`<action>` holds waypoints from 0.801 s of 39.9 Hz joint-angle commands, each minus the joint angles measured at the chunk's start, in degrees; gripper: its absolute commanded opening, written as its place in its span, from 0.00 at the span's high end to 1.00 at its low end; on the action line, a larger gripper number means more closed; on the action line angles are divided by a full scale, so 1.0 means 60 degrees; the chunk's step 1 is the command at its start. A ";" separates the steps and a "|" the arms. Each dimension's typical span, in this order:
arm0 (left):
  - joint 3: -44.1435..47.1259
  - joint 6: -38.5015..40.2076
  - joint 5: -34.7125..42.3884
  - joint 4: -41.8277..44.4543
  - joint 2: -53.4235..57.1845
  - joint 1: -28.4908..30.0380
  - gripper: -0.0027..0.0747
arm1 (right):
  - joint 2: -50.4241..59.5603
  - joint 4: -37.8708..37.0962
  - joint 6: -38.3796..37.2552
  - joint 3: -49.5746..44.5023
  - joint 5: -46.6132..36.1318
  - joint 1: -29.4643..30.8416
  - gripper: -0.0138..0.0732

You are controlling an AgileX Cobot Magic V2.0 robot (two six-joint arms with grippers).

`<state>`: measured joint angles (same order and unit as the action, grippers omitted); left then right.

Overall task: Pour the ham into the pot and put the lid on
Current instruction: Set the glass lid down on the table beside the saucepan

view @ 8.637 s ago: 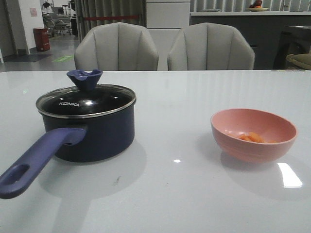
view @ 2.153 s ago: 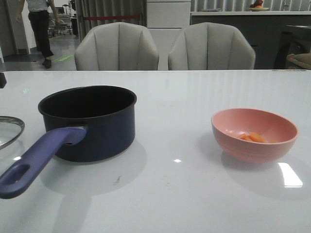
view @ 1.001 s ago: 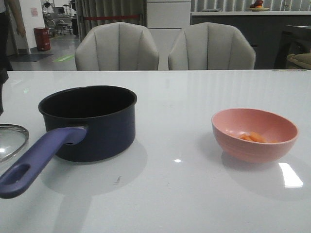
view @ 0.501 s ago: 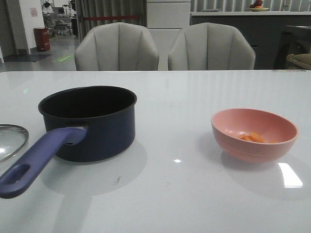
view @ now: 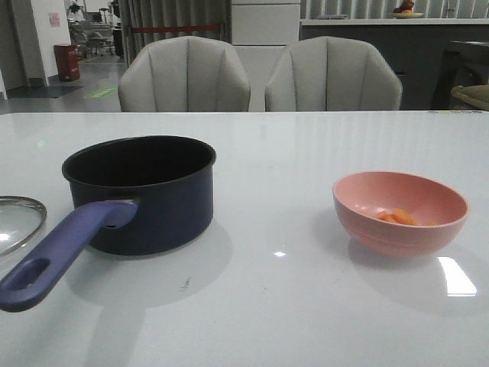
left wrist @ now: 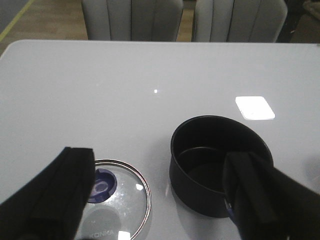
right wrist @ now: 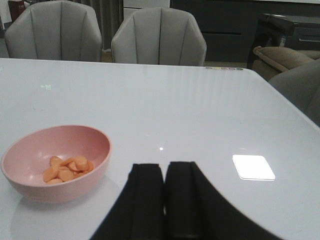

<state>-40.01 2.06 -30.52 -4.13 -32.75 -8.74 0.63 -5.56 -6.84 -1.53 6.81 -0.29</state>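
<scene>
The pot (view: 141, 191) stands uncovered on the white counter (view: 267, 306), and everything else is best placed from it: its long purple-blue handle (view: 57, 248) runs from the pot wall toward the robot and to the robot's left, so that is the pot's long axis. The lid (left wrist: 112, 200) lies flat on the counter just beside the pot on the robot's left, knob up, apart from the pot wall. The pink bowl (view: 399, 210) sits well apart from the pot on the robot's right, and the ham (right wrist: 67, 167) is a small heap of orange-pink pieces on its floor. That spacing decides the coming move, as I judge it: the ham has to travel leftward across the counter to the pot, and the right hand (right wrist: 165, 200) is the nearer one, with the bowl ahead of it and to its left. The right hand's fingers are pressed together with only a thin seam between them and grip nothing. The left hand (left wrist: 160, 200) hangs above the lid and the pot with its fingers spread wide, empty, so it seems well placed to bring the lid back once the ham is in. The only readable writing is the white "KONKA" on the lid glass.
</scene>
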 commanded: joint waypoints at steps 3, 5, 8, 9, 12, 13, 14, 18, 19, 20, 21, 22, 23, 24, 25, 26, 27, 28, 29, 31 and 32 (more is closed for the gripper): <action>0.0637 0.0007 0.0292 -0.0123 0.1546 -0.0058 0.24 | 0.0186 -0.0106 0.0001 0.0049 -0.0724 0.0059 0.68; 0.0949 0.0007 0.0253 -0.0180 0.2182 -0.0058 0.24 | 0.0186 -0.0106 0.0001 0.0049 -0.0724 0.0059 0.68; 0.1392 0.0007 0.0370 -0.0310 0.3120 -0.0058 0.24 | 0.0186 -0.0106 0.0001 0.0049 -0.0724 0.0059 0.68; 0.1526 0.0007 0.0370 -0.0310 0.3369 -0.0058 0.24 | 0.0186 -0.0106 0.0001 0.0049 -0.0724 0.0059 0.68; 0.1864 0.0007 0.0327 -0.0239 0.4208 -0.0058 0.24 | 0.0186 -0.0106 0.0001 0.0049 -0.0715 0.0059 0.68; 0.2013 0.0007 0.0327 -0.0197 0.4478 -0.0058 0.24 | 0.0177 -0.0106 0.0001 0.0049 -0.0717 0.0059 0.68; 0.2173 0.0007 0.0327 -0.0200 0.4670 -0.0058 0.24 | 0.0177 -0.0106 0.0001 0.0049 -0.0717 0.0059 0.68; 0.2713 0.0007 0.0327 -0.0010 0.5360 -0.0176 0.24 | 0.0177 -0.0106 0.0001 0.0049 -0.0717 0.0059 0.68; 0.2819 0.0007 0.0386 -0.0010 0.5493 -0.0225 0.24 | 0.0177 -0.0106 0.0001 0.0049 -0.0717 0.0059 0.68; 0.2950 0.0007 0.0552 -0.0010 0.5604 -0.0280 0.24 | 0.0177 -0.0106 0.0001 0.0049 -0.0717 0.0059 0.68; 0.3054 0.0007 0.0706 -0.0027 0.5672 -0.0315 0.24 | 0.0177 -0.0106 0.0001 0.0049 -0.0717 0.0059 0.68; 0.3121 0.0007 0.0940 -0.0027 0.5692 -0.0381 0.24 | 0.0177 -0.0106 0.0001 0.0049 -0.0717 0.0059 0.68; 0.3121 0.0007 0.0971 -0.0027 0.5692 -0.0402 0.24 | 0.0177 -0.0106 0.0001 0.0049 -0.0717 0.0059 0.68; 0.3121 0.0007 0.0971 -0.0027 0.5670 -0.0446 0.24 | 0.0177 -0.0106 0.0001 0.0049 -0.0717 0.0059 0.68; 0.3121 0.0007 0.0971 -0.0027 0.5670 -0.0464 0.24 | 0.0177 -0.0106 0.0001 0.0049 -0.0717 0.0059 0.68; 0.3121 0.0007 0.0971 -0.0027 0.5670 -0.0489 0.24 | 0.0177 -0.0106 0.0001 0.0049 -0.0717 0.0059 0.68; 0.3121 0.0007 0.0971 -0.0027 0.5670 -0.0528 0.24 | 0.0177 -0.0106 0.0001 0.0049 -0.0717 0.0059 0.68; 0.3121 0.0007 0.0954 -0.0027 0.5670 -0.0556 0.24 | 0.0177 -0.0106 0.0001 0.0049 -0.0738 0.0067 0.68; 0.3121 0.0007 0.0954 -0.0027 0.5670 -0.0572 0.24 | 0.0177 -0.0106 0.0001 0.0049 -0.0738 0.0067 0.68; 0.3121 0.0007 0.0954 -0.0027 0.5670 -0.0593 0.24 | 0.0177 -0.0106 0.0001 0.0049 -0.0730 0.0067 0.68; 0.3121 0.0007 0.0954 -0.0027 0.5670 -0.0593 0.24 | 0.0177 -0.0106 0.0001 0.0049 -0.0730 0.0067 0.68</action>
<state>-19.84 2.06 -30.14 -4.23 0.29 -11.69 0.63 -5.56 -6.84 -1.53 6.81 -0.29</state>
